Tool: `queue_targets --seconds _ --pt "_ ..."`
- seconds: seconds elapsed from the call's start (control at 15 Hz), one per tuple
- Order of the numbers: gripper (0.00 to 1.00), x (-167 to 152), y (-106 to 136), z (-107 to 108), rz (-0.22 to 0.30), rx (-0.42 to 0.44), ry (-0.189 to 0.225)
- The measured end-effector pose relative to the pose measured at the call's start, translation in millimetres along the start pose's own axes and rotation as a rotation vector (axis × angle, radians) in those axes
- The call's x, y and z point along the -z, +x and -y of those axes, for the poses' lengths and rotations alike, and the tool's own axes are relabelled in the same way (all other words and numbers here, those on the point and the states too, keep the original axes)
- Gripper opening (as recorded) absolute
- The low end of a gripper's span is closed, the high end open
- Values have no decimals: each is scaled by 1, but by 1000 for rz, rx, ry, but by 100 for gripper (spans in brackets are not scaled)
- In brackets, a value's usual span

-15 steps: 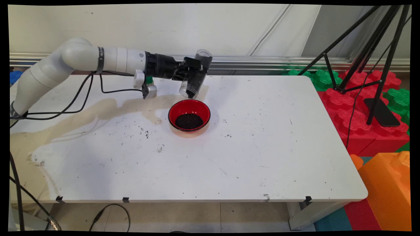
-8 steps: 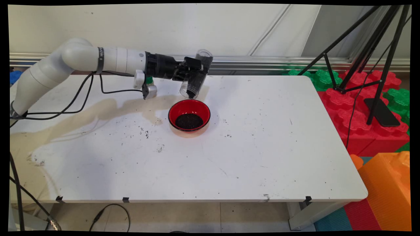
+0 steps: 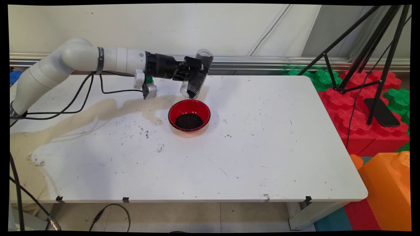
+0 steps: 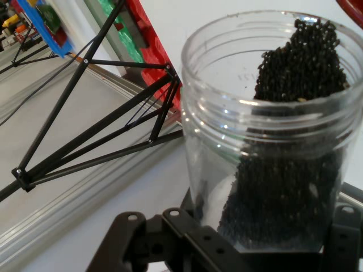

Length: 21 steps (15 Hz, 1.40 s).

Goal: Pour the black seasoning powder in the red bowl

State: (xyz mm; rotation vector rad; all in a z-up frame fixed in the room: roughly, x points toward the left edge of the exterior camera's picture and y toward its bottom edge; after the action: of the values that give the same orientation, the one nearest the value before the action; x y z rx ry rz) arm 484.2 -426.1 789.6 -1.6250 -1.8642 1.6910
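Observation:
My gripper point(image 3: 194, 72) is shut on a clear plastic jar point(image 3: 196, 76) and holds it tipped steeply, mouth down, just above the far rim of a red bowl point(image 3: 189, 115). Black grains lie heaped at the jar's mouth. In the hand view the jar point(image 4: 266, 130) fills the right side, with black grains point(image 4: 295, 141) piled along one wall up to the threaded rim. The bowl sits near the table's middle and holds a dark mound of the same grains point(image 3: 188, 121).
Spilled black specks point(image 3: 144, 132) dot the white table point(image 3: 262, 157) left of the bowl. A black tripod point(image 3: 370, 49) stands beyond the table's right end among red, green and orange foam blocks point(image 3: 387, 183). Cables point(image 3: 82, 98) hang under the arm.
The jar has shifted very slightly to the right; otherwise nothing has visibly moved.

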Motion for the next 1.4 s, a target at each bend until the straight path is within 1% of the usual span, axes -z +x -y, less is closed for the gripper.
queue_targets --seconds 0.33,1.07,1.4 --pt "0 0 -1 1 0 -5 1" --pt "0 1 -3 3 2 -51 5" --pt "0 2 -5 4 7 -90 6"
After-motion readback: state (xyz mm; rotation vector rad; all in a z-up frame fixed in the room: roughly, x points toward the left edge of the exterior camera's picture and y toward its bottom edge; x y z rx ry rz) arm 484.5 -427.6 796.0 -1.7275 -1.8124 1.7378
